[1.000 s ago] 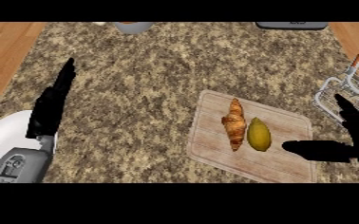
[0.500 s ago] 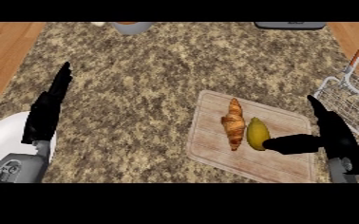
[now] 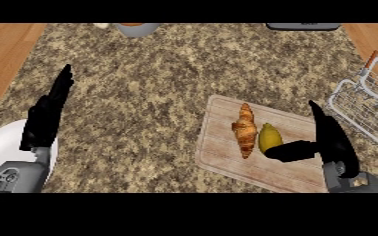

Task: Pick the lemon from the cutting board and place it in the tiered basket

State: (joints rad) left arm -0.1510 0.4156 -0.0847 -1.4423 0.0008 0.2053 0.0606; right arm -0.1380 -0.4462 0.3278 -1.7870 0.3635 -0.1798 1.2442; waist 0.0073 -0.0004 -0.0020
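My right hand (image 3: pixel 325 142) is spread over the cutting board (image 3: pixel 221 152), thumb tip meeting the lemon (image 3: pixel 269 136), nothing grasped. The lemon lies beside a croissant (image 3: pixel 244 130). The tiered basket (image 3: pixel 354 102) stands near. My left hand (image 3: pixel 48 112) rests flat-fingered.

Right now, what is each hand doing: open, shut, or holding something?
Left hand: open, resting at the left edge.
Right hand: open, thumb beside the lemon, holding nothing.
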